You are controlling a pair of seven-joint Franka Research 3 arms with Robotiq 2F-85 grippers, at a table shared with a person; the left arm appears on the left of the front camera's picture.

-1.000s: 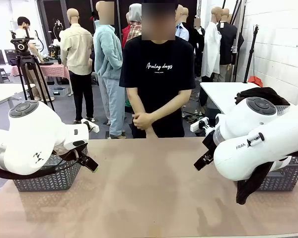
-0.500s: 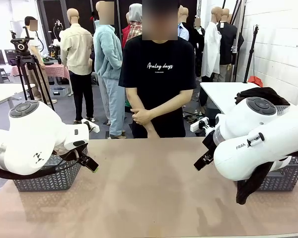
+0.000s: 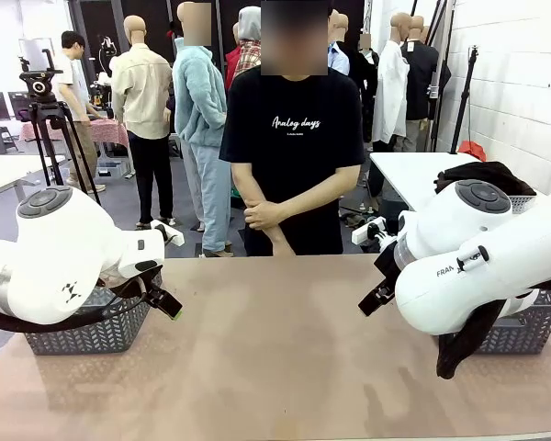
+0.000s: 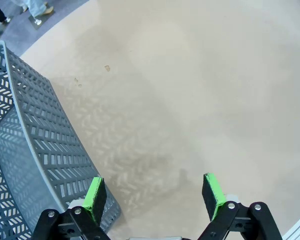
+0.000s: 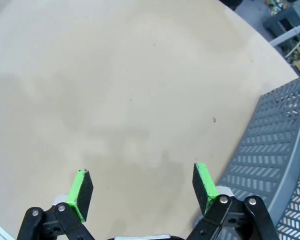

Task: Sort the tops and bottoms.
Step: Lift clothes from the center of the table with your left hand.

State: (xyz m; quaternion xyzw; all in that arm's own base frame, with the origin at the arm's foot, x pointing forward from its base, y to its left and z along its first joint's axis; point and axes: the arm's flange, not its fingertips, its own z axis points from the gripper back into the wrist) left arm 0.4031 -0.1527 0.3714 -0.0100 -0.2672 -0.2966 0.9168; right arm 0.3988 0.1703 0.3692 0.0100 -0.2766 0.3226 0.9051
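Still, left tool [image 4: 153, 189] and right tool [image 5: 142, 184] unmoved, spread wide.

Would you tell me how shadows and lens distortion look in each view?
Front view: even light, soft shadows on the table. Left wrist view: wide-angle lens bows the grey basket, which casts a lattice shadow. Right wrist view: sharp, only faint smudgy shadows.
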